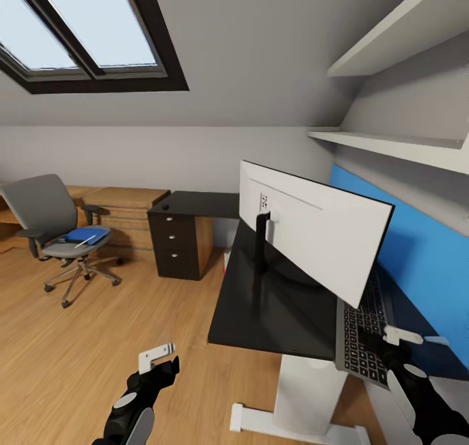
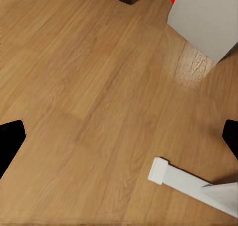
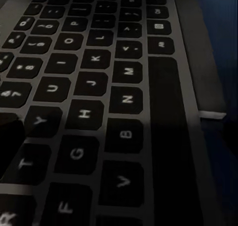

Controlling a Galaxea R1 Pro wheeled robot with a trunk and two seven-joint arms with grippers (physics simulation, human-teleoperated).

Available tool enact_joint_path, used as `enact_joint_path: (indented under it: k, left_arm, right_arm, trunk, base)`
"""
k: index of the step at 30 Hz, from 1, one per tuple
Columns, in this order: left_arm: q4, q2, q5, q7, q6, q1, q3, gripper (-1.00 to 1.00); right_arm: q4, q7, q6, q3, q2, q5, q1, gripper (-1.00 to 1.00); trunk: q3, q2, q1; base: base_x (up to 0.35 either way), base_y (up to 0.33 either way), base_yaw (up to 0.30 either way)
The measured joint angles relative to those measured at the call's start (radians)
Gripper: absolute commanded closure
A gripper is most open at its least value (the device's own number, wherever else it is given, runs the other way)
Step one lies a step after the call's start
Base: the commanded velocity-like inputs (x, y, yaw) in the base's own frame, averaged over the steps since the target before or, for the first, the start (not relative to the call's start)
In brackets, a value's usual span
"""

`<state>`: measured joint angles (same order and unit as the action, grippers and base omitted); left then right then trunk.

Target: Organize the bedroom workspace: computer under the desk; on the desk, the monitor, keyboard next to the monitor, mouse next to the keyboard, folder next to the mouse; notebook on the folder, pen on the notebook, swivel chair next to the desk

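- Left gripper [image 1: 158, 360] hangs low over the plank floor [image 1: 78, 341], white-tipped fingers on a black wrist; the left wrist view puts its two dark fingertips far apart at the frame sides, so the jaws stand spread with nothing between them.
- Right gripper [image 1: 407, 336] sits over the near end of the keyboard [image 1: 363, 328]; whether its jaws are parted or closed I cannot tell.
- Keyboard: one, slim grey frame, matte dark keys with pale letters [image 3: 89, 112]. It lies on the desk [image 1: 273, 301] along the back edge, between the monitor [image 1: 312, 230] and the bright blue back panel [image 1: 423, 256].
- Desk: glossy black top, white pedestal leg [image 1: 306, 393] with a flat white foot [image 2: 171, 175].
- Monitor: one, wide and flat, white back toward the camera, thin black rim, black stand; it stands on the desktop.
- Computer [image 2: 210, 18]: smooth pale-grey box on the floor, red spot at one corner.
- Swivel chair [image 1: 62, 236]: one, grey padded, black armrests, chrome spoked base; well apart from the desk, on the floor.
- Folder [image 1: 83, 235]: flat blue rectangle on the seat, a thin white pen [image 1: 88, 240] lying on it.
- Black drawer unit [image 1: 176, 243]: three round knobs.
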<state>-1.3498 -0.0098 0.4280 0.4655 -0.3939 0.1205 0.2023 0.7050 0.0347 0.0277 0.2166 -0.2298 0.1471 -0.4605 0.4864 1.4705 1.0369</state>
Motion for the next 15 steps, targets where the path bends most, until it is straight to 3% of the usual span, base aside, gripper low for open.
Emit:
enact_joint_path:
  k: [5, 15]
  left_arm:
    - [0.000, 0.000, 0.000, 0.000, -0.001, 0.000, -0.001, -1.00]
    - [0.000, 0.000, 0.000, -0.001, 0.000, 0.000, -0.001, -1.00]
  right_arm:
    - [-0.004, 0.000, 0.000, 0.000, 0.000, 0.001, 0.000, -1.00]
    - [-0.005, 0.000, 0.000, 0.000, 0.000, 0.000, 0.000, -1.00]
  trunk:
    - [0.000, 0.000, 0.000]
    - [0.000, 0.000, 0.000]
  base:
    - [-0.211, 0.000, 0.000]
    - [-0.025, 0.000, 0.000]
